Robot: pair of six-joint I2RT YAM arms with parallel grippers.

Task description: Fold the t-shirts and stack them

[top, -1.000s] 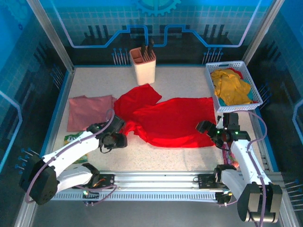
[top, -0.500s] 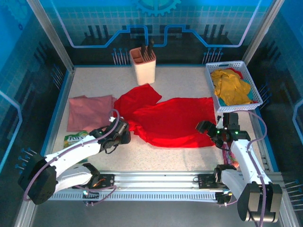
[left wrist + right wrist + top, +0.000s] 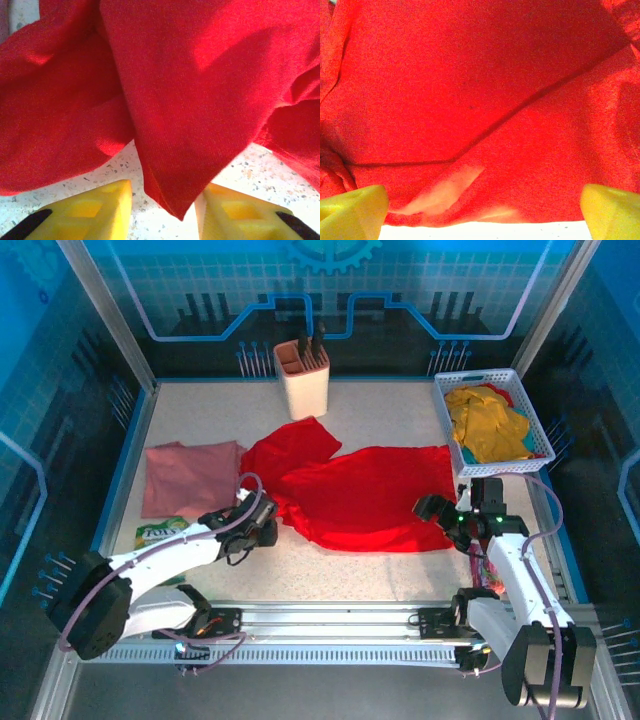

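A bright red t-shirt (image 3: 365, 495) lies spread and rumpled across the table's middle. A dusty pink t-shirt (image 3: 188, 475) lies folded at the left. Yellow t-shirts (image 3: 487, 423) are heaped in the basket. My left gripper (image 3: 263, 525) sits at the red shirt's lower-left edge. In the left wrist view a pointed corner of the red cloth (image 3: 175, 185) lies between the yellow fingers (image 3: 107, 207), with table showing beside it, so my left gripper (image 3: 164, 202) is open. My right gripper (image 3: 433, 510) is open wide at the shirt's lower-right hem (image 3: 485, 215), with nothing held.
A white basket (image 3: 444, 400) stands at the back right. A cream holder with dark handles (image 3: 302, 380) stands at the back centre. A green snack packet (image 3: 158, 536) lies below the pink shirt, and another packet (image 3: 481, 576) lies by the right arm.
My left gripper has slid right and forward onto the red shirt's corner, and its jaws have narrowed. The right arm has not moved.
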